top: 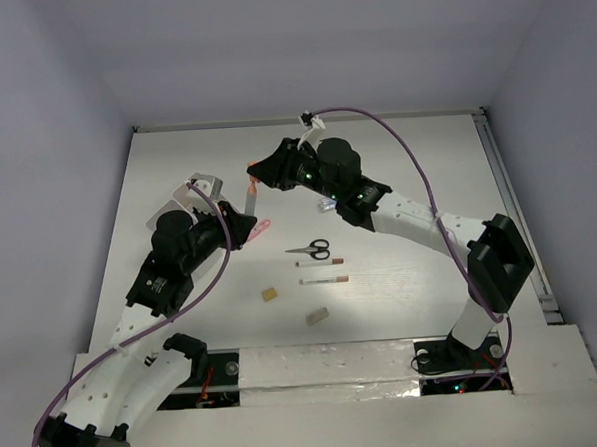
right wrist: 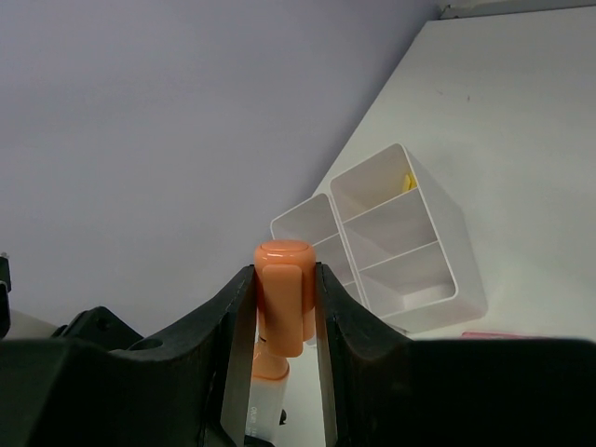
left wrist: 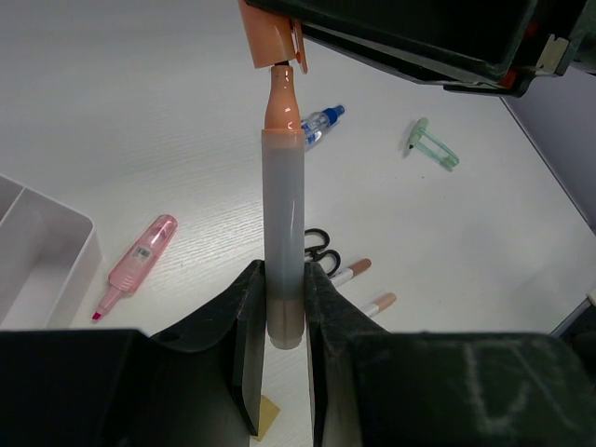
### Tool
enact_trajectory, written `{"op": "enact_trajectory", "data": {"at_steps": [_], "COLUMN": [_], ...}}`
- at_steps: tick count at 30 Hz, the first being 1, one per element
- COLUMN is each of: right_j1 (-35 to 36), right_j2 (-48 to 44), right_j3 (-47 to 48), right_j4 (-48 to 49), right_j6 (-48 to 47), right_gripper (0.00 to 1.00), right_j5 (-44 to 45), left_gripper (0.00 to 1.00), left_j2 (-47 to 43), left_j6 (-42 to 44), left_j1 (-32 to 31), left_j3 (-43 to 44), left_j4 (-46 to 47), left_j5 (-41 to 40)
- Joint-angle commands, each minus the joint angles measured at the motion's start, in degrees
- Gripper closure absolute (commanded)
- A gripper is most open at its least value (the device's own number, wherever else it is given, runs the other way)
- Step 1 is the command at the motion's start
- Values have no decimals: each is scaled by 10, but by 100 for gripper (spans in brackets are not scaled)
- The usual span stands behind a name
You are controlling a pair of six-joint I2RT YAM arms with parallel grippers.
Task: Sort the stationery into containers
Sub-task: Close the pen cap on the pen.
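Note:
A grey-barrelled marker (left wrist: 284,223) with an orange neck is held off the table, and my left gripper (left wrist: 284,279) is shut on its lower end. My right gripper (right wrist: 284,279) is shut on the marker's orange cap (right wrist: 282,293), which sits over the tip with the neck still showing below it. In the top view both grippers meet at the marker (top: 250,201), beside the white compartment tray (top: 182,200). The tray (right wrist: 400,233) holds a small yellow piece (right wrist: 408,182).
On the table lie a pink highlighter (top: 260,228), black scissors (top: 312,250), two pens (top: 321,263) (top: 325,280), a yellow block (top: 269,295) and a beige eraser (top: 316,316). A blue-capped item (left wrist: 321,121) and a green clip (left wrist: 433,146) lie farther off.

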Motion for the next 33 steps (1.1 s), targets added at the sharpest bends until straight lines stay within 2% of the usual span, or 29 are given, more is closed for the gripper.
{"op": "enact_trajectory", "data": {"at_steps": [1, 14, 33], "right_j1": [12, 23, 67], "right_j2": [-9, -30, -52], "right_j3": [19, -36, -115], "right_j4": [31, 75, 182], "right_j6": [-12, 22, 50], "right_gripper": [77, 77, 77], "right_j5": [7, 6, 84], "left_gripper": [100, 100, 100], "left_j2": [-8, -17, -39], "left_j6": [6, 5, 1], "left_j1": [3, 3, 3], "left_j3": [-1, -3, -5], "left_j4": [31, 31, 37], "left_j5": [2, -9, -23]}}
